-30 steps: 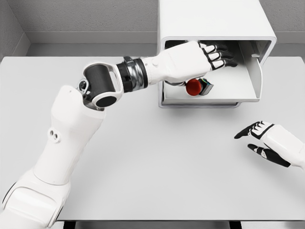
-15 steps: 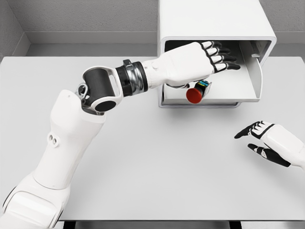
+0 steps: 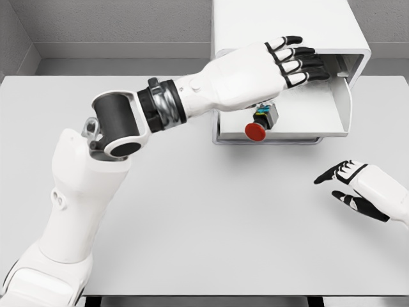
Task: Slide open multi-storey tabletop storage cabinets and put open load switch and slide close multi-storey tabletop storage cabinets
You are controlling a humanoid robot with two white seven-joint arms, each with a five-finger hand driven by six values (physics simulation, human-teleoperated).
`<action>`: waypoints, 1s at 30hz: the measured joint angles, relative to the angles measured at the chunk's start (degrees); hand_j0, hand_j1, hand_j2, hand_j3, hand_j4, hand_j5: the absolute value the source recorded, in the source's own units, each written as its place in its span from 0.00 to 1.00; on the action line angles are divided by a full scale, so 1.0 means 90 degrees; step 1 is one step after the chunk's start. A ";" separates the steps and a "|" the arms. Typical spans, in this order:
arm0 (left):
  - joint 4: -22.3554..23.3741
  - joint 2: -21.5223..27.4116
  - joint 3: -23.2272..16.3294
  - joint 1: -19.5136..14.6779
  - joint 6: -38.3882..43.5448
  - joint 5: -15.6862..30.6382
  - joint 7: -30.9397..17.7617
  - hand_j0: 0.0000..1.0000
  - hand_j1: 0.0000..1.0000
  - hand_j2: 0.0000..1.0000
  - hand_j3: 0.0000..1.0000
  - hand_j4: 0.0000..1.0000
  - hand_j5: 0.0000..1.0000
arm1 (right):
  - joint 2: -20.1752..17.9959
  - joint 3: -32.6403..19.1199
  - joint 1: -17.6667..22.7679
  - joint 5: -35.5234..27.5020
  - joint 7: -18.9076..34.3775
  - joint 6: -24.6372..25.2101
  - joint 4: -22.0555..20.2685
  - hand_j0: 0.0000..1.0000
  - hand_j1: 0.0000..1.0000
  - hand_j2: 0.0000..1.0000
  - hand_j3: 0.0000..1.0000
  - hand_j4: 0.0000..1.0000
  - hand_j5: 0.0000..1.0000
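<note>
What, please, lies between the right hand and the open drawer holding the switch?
Only bare table, in the head view, separates right hand from drawer holding switch.

Storage cabinet (image 3: 291, 25) stands at the rear of the table (image 3: 211, 211), right of centre. Its drawer (image 3: 342, 109) is pulled out toward the front. Load switch (image 3: 261, 123) lies in the drawer, left of centre, near the front edge.
</note>
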 measured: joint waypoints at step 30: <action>0.2143 0.2279 0.4238 0.3848 0.0002 0.3821 0.0002 1.00 1.00 1.00 1.00 1.00 1.00 | 0.0468 0.0435 -0.1201 0.0015 0.0265 -0.0001 -0.0007 0.62 0.62 0.62 0.62 0.62 0.62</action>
